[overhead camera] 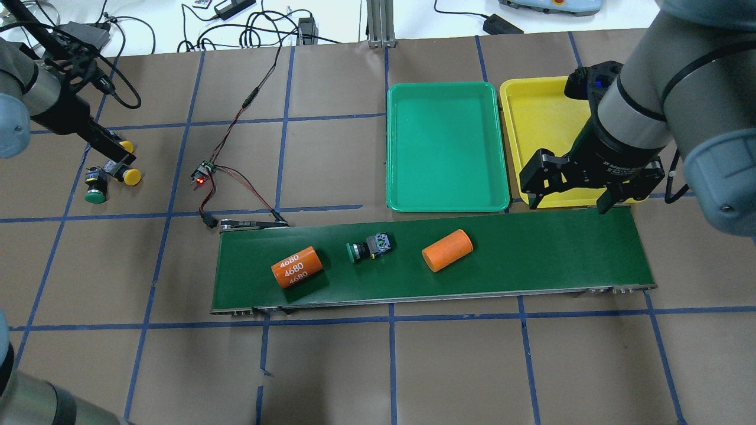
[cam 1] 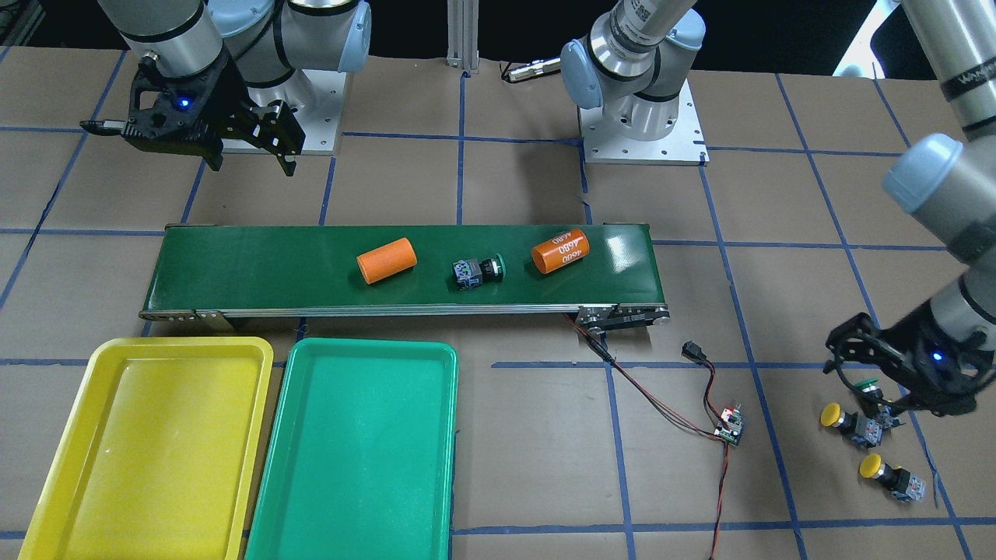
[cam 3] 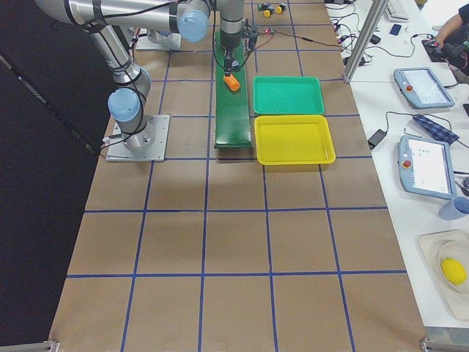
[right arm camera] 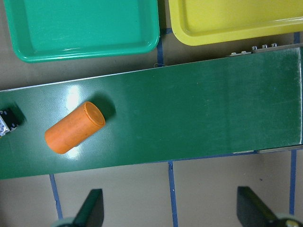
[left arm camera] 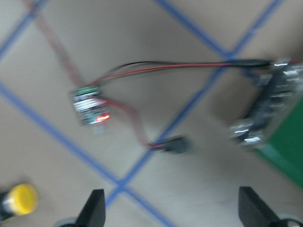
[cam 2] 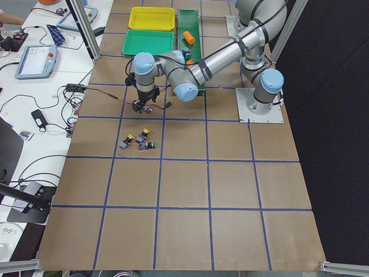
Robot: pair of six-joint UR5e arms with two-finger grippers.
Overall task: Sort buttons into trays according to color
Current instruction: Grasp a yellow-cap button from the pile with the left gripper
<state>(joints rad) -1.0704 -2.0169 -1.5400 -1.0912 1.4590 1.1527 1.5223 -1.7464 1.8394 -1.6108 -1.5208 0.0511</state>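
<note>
One green-capped button lies on its side on the conveyor belt between two orange cylinders; it also shows in the front view. Two yellow-capped buttons and another green-capped one lie on the table at far left. My left gripper hovers over them, open and empty; one yellow cap shows at its lower left. My right gripper is open and empty above the belt's end, near the yellow tray. The green tray lies beside it. Both trays hold nothing.
The dark-green conveyor belt carries a plain orange cylinder and one marked 4680. A small circuit board with red and black wires lies between the belt's end and the loose buttons. Cables lie along the table's far edge.
</note>
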